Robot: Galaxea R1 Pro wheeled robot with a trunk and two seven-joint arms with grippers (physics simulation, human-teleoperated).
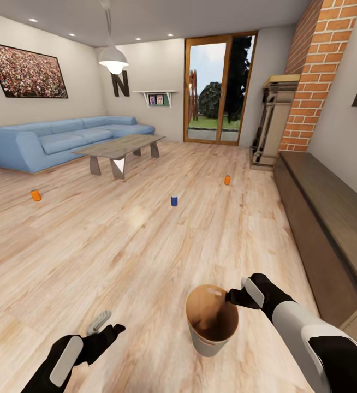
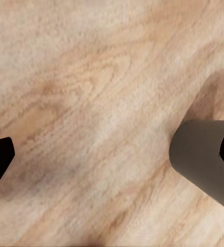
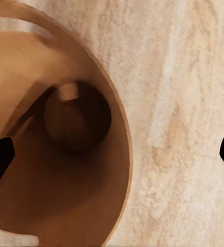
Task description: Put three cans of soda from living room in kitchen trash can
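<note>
The three soda cans, small cylinders, stand well apart on the wood floor: orange (image 1: pixel 35 195), dark blue (image 1: pixel 174 201), orange (image 1: pixel 227 180). We do not yet hold the grey, copper-lined pail (image 1: pixel 212 321) beside the right gripper (image 1: pixel 243 295), jaws spread across its rim. The left gripper (image 1: pixel 103 323) is open, empty. Risk: tipping the pail.
</note>
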